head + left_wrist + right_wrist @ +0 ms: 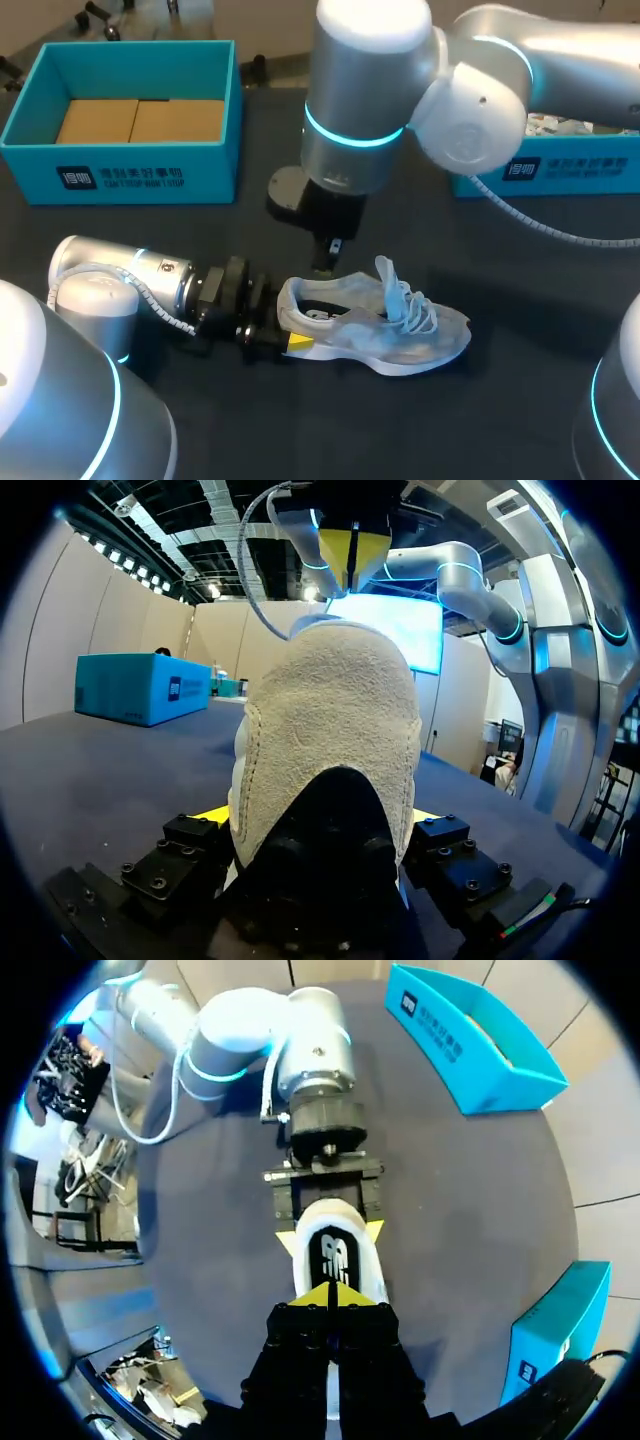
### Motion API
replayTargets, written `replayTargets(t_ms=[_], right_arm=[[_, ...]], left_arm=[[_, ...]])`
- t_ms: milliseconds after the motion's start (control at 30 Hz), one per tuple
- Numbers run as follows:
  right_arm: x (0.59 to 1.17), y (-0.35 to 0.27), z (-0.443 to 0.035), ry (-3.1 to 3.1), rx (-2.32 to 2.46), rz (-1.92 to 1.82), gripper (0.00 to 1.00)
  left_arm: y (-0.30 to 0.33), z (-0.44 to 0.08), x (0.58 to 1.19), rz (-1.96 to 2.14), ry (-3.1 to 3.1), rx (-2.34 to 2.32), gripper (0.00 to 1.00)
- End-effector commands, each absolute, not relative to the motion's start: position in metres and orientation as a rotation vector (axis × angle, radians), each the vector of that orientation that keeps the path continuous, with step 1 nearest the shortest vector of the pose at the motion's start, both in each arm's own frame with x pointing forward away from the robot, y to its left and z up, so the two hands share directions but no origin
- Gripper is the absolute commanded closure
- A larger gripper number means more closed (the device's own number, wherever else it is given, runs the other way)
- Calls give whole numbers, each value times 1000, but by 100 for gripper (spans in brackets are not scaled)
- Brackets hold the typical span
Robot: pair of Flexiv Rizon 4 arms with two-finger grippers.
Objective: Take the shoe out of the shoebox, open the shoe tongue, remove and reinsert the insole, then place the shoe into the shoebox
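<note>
Between the fingers of the left pincer [290, 336], the heel of the pale shoe [385, 330] is gripped from both sides. One yellow tip is seen at each flank of the heel in the left wrist view, so this pincer is shown pinching the shoe. The shoe is set upright on its sole on the dark table [500, 420], and its toe is pointed away from the left pincer. Its laces are left loose, and a pale strip is raised at mid-shoe; whether this is tongue or lace cannot be told.

Directly above the shoe's opening, just ahead of the left pincer, the right pincer [326, 262] is held pointing down. Its yellow tips are pressed together, and nothing is seen between them. Under these tips the dark insole [331, 1258] is exposed inside the shoe.

The teal shoebox [215, 110] is placed well apart from both pincers, open, with brown card inside. A second teal box [560, 172] is seen beyond the right pincer, beside its arm.
</note>
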State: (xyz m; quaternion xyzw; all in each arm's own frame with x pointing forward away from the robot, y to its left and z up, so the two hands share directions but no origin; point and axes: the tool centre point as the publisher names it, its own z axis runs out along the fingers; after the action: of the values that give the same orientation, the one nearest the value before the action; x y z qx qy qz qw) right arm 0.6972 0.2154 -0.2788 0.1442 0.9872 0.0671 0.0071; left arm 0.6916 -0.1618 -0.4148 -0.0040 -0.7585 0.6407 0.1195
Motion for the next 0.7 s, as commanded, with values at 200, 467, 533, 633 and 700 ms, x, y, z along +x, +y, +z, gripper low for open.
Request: replayTargets(t_ms=[200,467,533,633,700], right_arm=[[685,230,-306,3065,424,132,100],[691,227,-328,3050,454,129,100],[692,227,-332,3039,447,133,100],[693,225,-339,3014,431,117,100],[692,223,-343,3000,422,114,100]], left_arm=[[-161,-416,692,1873,-2219,-10,100],[-161,-416,692,1873,-2219,-10,100],[-161,-416,692,1873,-2219,-10,100],[-161,-416,692,1873,-2219,-10,100],[-161,-416,692,1873,-2219,-10,100]])
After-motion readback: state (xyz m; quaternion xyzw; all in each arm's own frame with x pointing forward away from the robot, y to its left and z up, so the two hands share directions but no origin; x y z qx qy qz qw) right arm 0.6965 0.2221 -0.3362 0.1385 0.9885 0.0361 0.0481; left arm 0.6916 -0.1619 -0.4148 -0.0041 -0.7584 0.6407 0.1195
